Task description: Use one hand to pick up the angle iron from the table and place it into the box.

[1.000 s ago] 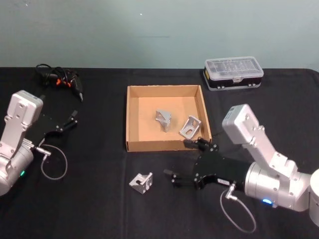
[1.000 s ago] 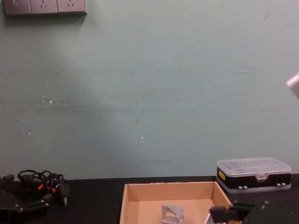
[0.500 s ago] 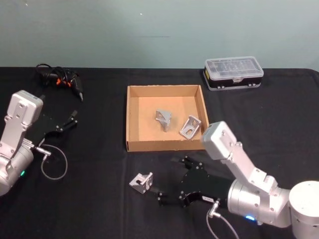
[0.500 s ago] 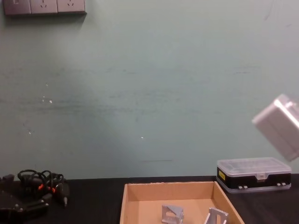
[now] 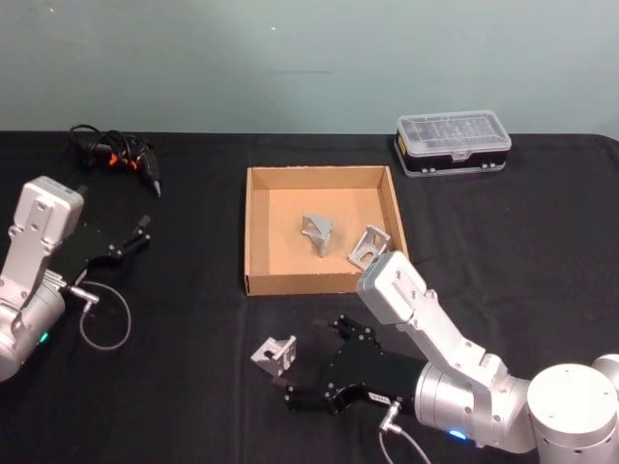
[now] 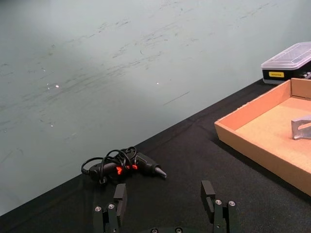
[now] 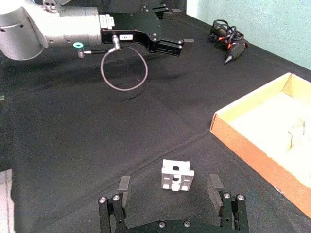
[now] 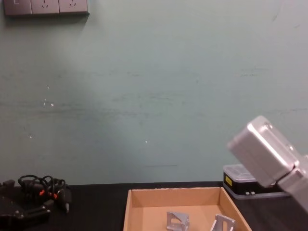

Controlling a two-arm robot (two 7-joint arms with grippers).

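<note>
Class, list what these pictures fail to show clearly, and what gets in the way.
Chest view: plastic case half hidden behind the right arm.
Chest view: box front cut by bottom edge.
Left wrist view: one angle iron cut by the edge.
Head view: case contents too small.

The right gripper [image 5: 314,360] has swung left and nearer over the table [image 5: 174,387]. It has left the near wall of the box [image 5: 319,283], where it hung 1 second ago. It now sits just right of the angle iron [image 5: 274,353] (in the right wrist view the piece lies just ahead of the gap between the 2 fingers). In the chest view, the right arm's silver housing [image 8: 262,151] has come in from the right edge and now covers part of the clear-lidded case [image 8: 235,174].
</note>
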